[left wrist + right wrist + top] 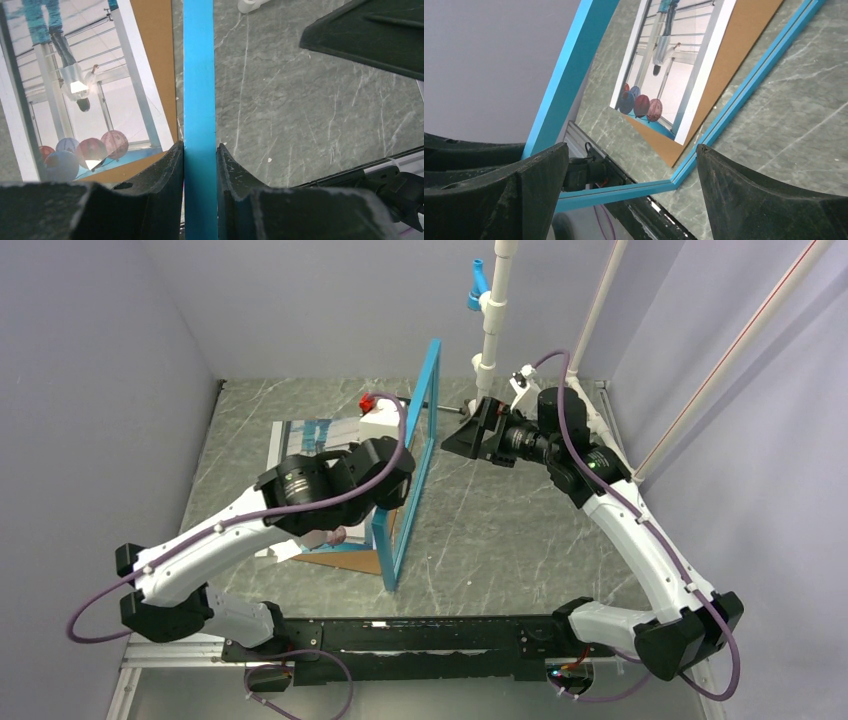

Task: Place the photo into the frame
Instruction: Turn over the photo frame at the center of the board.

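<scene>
The turquoise frame stands upright on its long edge in the middle of the table. My left gripper is shut on one bar of the frame, near its lower near end. The photo lies face up on the brown backing board, left of the frame. It also shows in the left wrist view. My right gripper is open and empty just right of the frame's far end. Through its jaws I see the frame and the photo.
A white pipe stand with a blue fitting rises at the back, close to the right gripper. A small white box with a red part is the camera mount on the left arm's wrist. Grey walls enclose the table, and a black rail runs along the near edge.
</scene>
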Motion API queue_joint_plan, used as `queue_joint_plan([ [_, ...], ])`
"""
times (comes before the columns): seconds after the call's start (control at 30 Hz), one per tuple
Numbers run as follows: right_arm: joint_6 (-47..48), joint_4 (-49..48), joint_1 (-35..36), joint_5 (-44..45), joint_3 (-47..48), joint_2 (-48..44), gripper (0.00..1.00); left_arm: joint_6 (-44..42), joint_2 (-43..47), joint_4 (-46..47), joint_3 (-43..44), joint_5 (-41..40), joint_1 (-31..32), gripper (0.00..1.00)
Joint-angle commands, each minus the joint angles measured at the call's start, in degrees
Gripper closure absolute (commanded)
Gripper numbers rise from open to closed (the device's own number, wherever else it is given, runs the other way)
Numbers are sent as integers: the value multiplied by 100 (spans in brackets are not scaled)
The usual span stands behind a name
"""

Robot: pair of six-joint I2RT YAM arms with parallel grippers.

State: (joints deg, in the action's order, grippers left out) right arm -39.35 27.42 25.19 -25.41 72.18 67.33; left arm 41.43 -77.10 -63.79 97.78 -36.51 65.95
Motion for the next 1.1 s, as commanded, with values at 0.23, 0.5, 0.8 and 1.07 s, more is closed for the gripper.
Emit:
queue_joint_plan([
  [0.23, 272, 627, -548, -345, 160, -235, 0, 197, -943, 134, 451, 628, 344, 68],
  [0.5, 3, 313, -1078, -1117, -207, -435, 0, -9, -962, 942, 170, 1248, 426, 32],
  [0.8, -342, -200, -1133, -1483, -357, -292, 0, -284, -356, 2232, -690, 1945, 418, 8],
  [1.07, -585, -488, -1095, -1581, -152, 7, 0, -521, 230, 2927, -1265, 2542, 294, 1],
])
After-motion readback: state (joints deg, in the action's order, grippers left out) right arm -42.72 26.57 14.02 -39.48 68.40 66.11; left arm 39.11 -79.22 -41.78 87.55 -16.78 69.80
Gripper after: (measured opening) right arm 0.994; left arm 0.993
